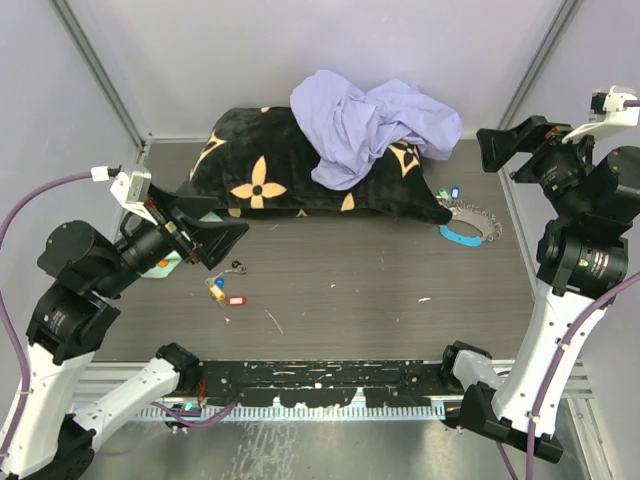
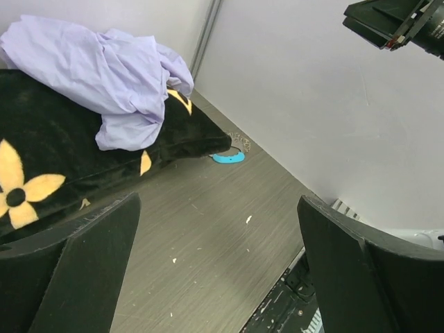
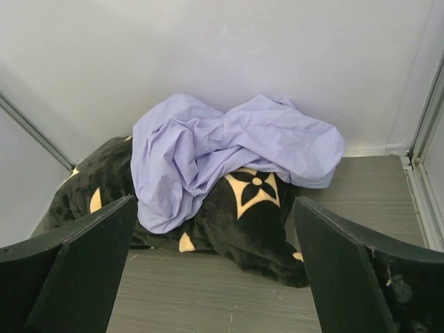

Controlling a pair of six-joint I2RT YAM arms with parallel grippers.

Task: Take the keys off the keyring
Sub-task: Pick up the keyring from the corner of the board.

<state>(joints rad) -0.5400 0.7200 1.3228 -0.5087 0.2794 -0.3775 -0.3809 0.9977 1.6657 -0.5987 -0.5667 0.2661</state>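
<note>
Hovering spread wide and empty, the left fingers (image 1: 222, 232) hang above loose keys (image 1: 224, 288) on the tabletop (image 1: 380, 290). Farther back at the right, the keyring (image 1: 468, 226) lies beside a black cushion (image 1: 250, 160), two more keys (image 1: 448, 192) just beside it. The right fingers (image 1: 512, 142) are raised nearby, equally spread and empty.

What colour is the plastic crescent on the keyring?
Light blue. The crescent on the keyring shows best in the top external view.

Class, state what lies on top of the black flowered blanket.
A crumpled lavender cloth lies on the blanket, toward its far right. Anything under the cloth or blanket is hidden.
</note>
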